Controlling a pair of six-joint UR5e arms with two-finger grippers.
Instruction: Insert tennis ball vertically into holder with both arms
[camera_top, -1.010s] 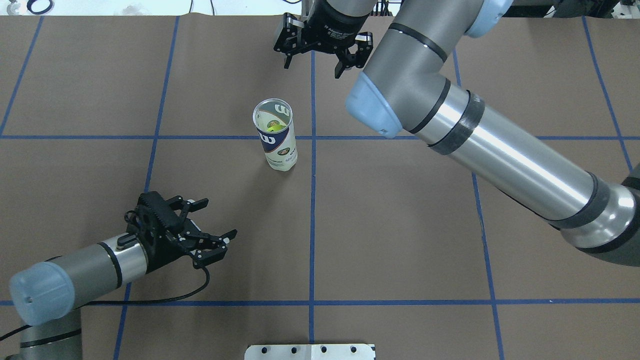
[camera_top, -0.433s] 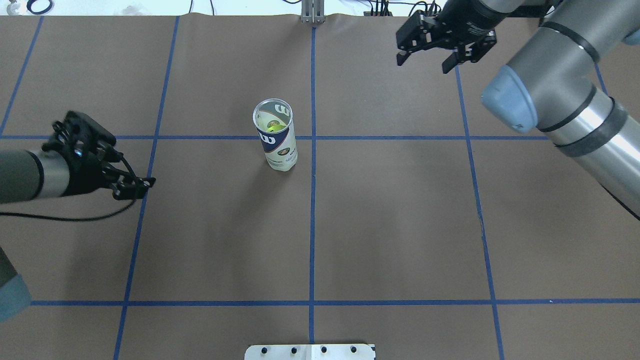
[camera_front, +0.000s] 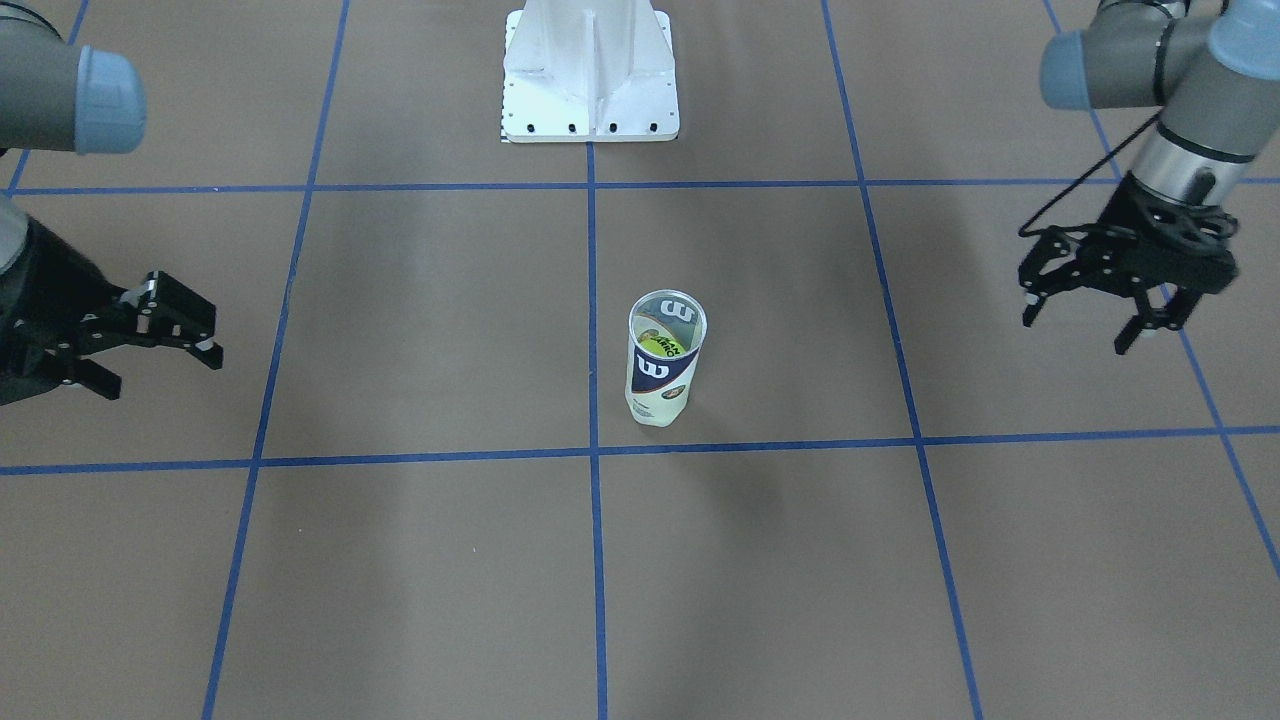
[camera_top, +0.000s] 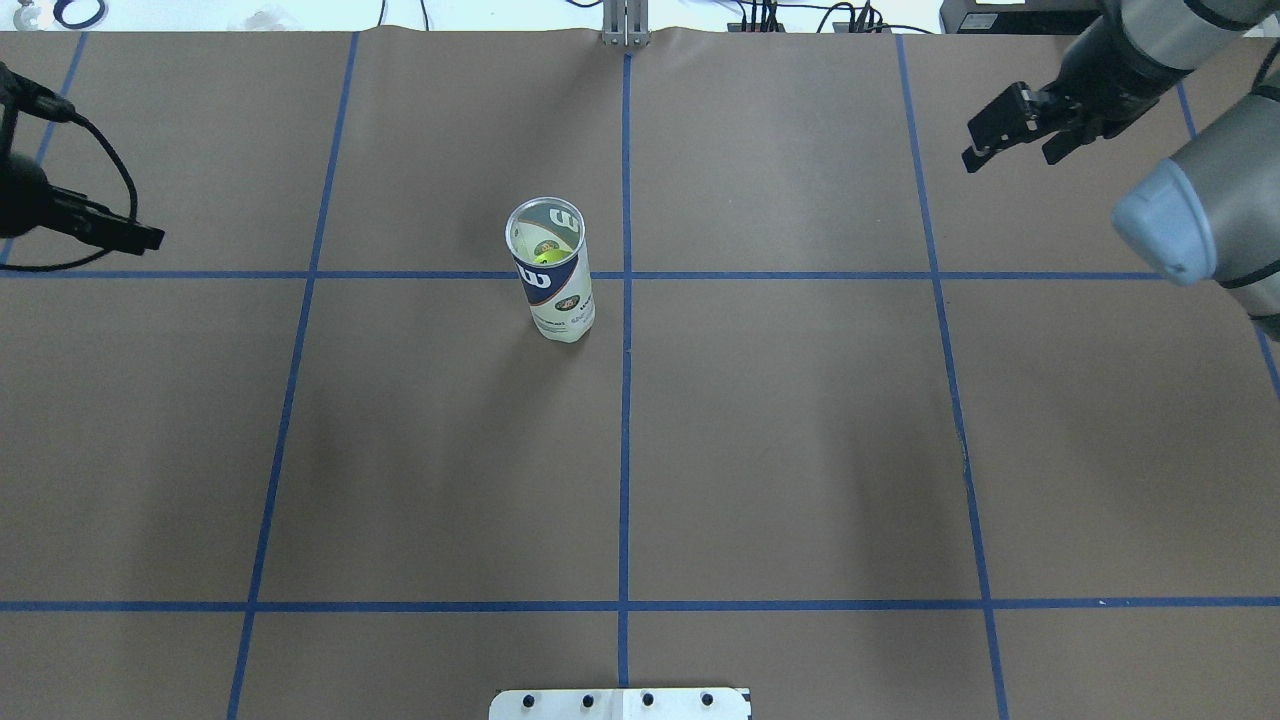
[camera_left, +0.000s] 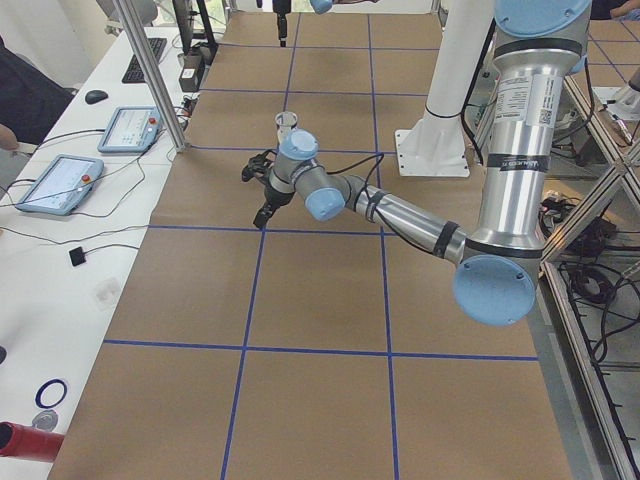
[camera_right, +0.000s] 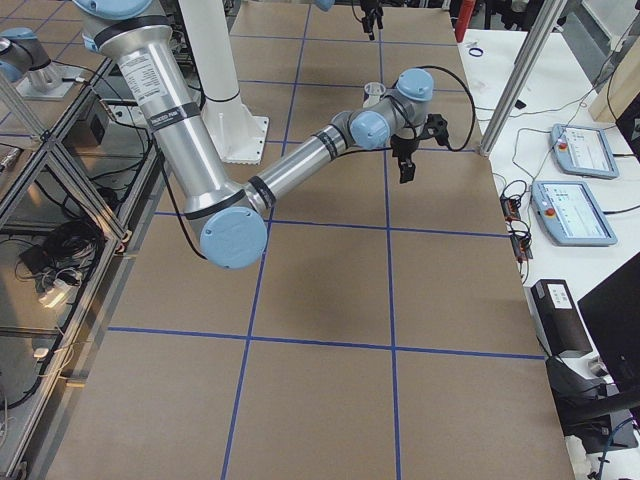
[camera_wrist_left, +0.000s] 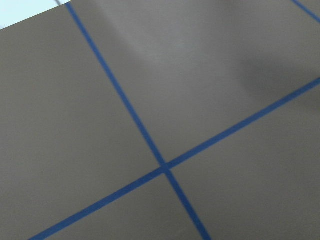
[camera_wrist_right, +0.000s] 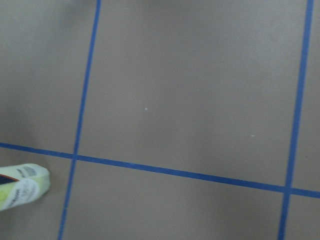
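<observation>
Well apart, the left hand (camera_front: 1078, 325) and right hand (camera_front: 165, 368) gape.

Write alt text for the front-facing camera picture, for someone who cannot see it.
A clear tennis-ball can stands upright at centre with a yellow-green ball inside. The left gripper, at the picture's right, and the right gripper, at its left, hang open and empty, well away from it. A white pedestal base sits at the top.

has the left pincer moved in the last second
Yes. In the overhead view the left pincer has swung away from the holder, across the vertical blue tape line to the view's left edge, and farther from the robot.
</observation>
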